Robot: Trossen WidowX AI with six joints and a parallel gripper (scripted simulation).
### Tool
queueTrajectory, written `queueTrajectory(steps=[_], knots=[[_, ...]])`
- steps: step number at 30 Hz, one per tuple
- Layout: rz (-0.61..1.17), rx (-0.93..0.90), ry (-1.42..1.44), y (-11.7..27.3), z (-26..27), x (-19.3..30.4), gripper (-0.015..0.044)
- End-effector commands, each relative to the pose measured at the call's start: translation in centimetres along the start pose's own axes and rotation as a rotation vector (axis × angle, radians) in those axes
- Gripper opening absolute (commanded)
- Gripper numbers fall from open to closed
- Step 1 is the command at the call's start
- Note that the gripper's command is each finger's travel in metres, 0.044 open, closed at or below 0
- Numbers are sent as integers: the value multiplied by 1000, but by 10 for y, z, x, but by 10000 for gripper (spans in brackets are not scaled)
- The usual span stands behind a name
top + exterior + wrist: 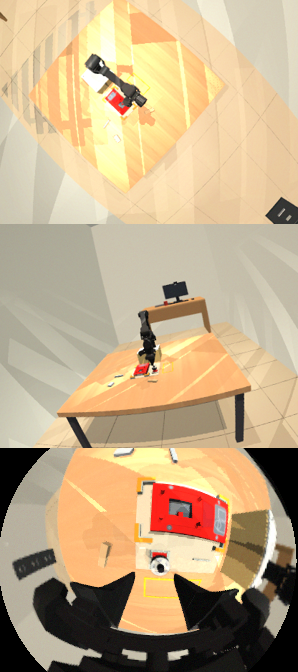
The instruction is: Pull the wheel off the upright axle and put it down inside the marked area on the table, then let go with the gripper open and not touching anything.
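Note:
The wheel (154, 568), a pale ring around a dark axle top, sits at the end of the light board (185, 560) beside a small red part. In the top view the arm hides the wheel; in the exterior view it is too small to make out clearly. The marked area, a yellow outline (141, 80) (173, 367) (144, 588), lies on the table just beside the board. My gripper (154, 575) is open, with nothing between its fingers. It is above the wheel, which shows beyond the fingertips in the wrist view. The exact height is hard to tell.
A red plate (115, 103) (139, 370) (160, 510) lies on the board between orange corner pieces. A white-topped box (94, 80) stands beside the board. A tan block (149, 111) (152, 380) (104, 554) and two small pale pieces lie on the table.

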State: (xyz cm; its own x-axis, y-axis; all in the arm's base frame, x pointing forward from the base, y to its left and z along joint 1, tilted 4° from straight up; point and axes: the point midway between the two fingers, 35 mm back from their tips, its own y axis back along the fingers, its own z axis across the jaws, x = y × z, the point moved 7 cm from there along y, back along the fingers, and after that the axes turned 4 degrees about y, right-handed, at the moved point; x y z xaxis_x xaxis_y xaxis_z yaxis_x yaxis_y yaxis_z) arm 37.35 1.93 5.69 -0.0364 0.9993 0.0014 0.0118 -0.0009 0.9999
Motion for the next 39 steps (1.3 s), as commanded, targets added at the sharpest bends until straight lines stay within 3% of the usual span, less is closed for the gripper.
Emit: queueTrajectory(steps=[1, 7, 11, 19, 25, 39], knots=[[5, 29, -6, -37, -7, 0, 300], [5, 29, -6, -40, -9, -1, 300], [0, 36, -1, -36, -9, -1, 195], [0, 36, -1, -36, -9, -1, 142], [0, 35, -1, -35, -9, -1, 0], [1, 35, -2, -31, -8, -1, 0]])
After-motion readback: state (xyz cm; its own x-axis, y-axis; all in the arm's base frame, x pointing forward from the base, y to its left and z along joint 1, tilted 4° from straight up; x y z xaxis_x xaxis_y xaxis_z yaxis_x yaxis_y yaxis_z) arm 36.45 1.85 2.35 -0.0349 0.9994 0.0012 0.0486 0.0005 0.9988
